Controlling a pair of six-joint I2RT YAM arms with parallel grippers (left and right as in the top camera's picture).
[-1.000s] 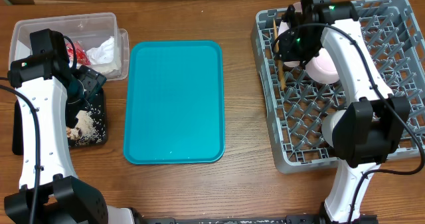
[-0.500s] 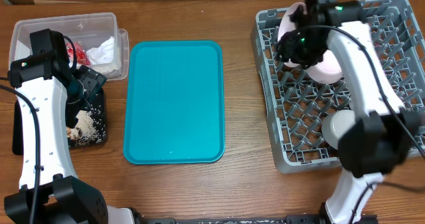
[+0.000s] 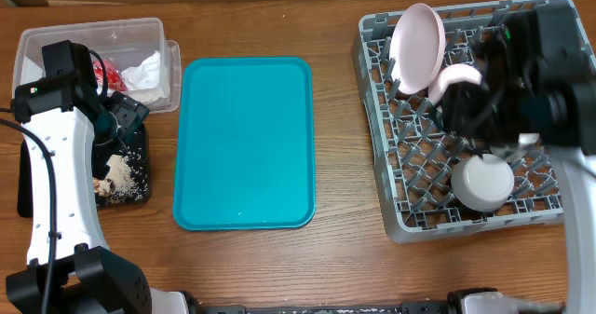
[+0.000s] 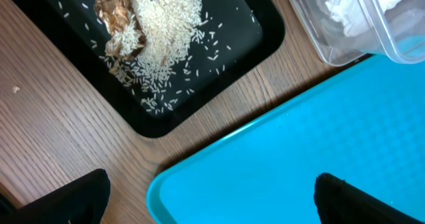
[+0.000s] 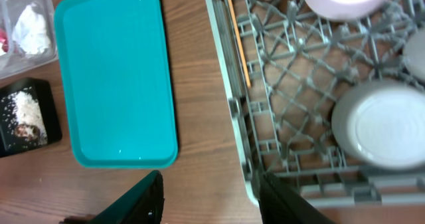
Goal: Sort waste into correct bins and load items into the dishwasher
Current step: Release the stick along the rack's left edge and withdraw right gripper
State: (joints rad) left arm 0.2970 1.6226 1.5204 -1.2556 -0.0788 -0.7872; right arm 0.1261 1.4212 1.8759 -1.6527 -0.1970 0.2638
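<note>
The teal tray [image 3: 244, 142] lies bare at mid-table. The grey dish rack [image 3: 399, 216] at the right holds a pink plate [image 3: 416, 46] on edge, a pink bowl [image 3: 453, 79], an upturned grey-white bowl [image 3: 481, 182] and a wooden chopstick [image 5: 237, 34]. My right gripper [image 5: 209, 204] is open and empty, high above the rack; its arm [image 3: 521, 90] is blurred overhead. My left gripper [image 4: 212, 201] is open and empty near the middle of the teal tray's left edge, by the black tray [image 4: 226, 44] with rice and scraps [image 4: 159, 24].
A clear plastic bin [image 3: 93, 39] with white paper and red waste stands at the back left, next to the black tray [image 3: 138, 160]. The bin also shows in the left wrist view [image 4: 358, 18]. Bare wooden table lies between the tray and the rack.
My right arm has pulled away from the pink plate at the rack's back left and swung right and up, blurred with motion. The left arm has not moved.
</note>
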